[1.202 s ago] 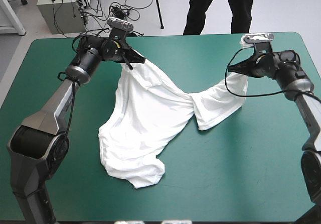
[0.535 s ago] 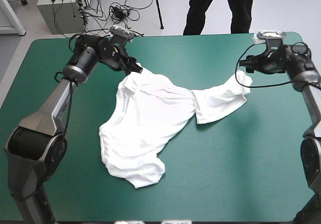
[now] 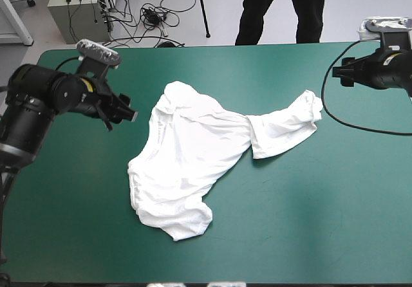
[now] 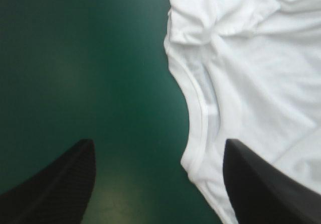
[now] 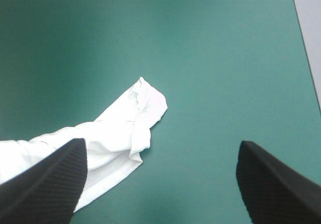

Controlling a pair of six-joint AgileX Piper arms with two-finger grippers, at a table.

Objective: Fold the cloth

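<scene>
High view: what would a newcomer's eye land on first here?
The white T-shirt lies crumpled across the middle of the teal-green table, one twisted part trailing toward the right side. Neither tool touches it: the left tool is open off its left side, and the right tool is open near the far right corner.

**Robot body: black arms, black fin-shaped fingers**

The left arm (image 3: 38, 97) is made up of thick black cylindrical housings with a slight gloss. A small yellow-green mark is seen on the wrist segment behind the left end effector (image 3: 122, 114). Only a short, rounded black housing of the right arm (image 3: 389, 74) is seen, with a small pale mark on its side behind the right end effector (image 3: 339, 76). In the wrist views the fingers (image 4: 55, 184) are shown as broad black curved fins, wide at the base and tapered to a rounded tip. A fine dotted texture is seen on those of the right wrist view (image 5: 271, 184).
</scene>
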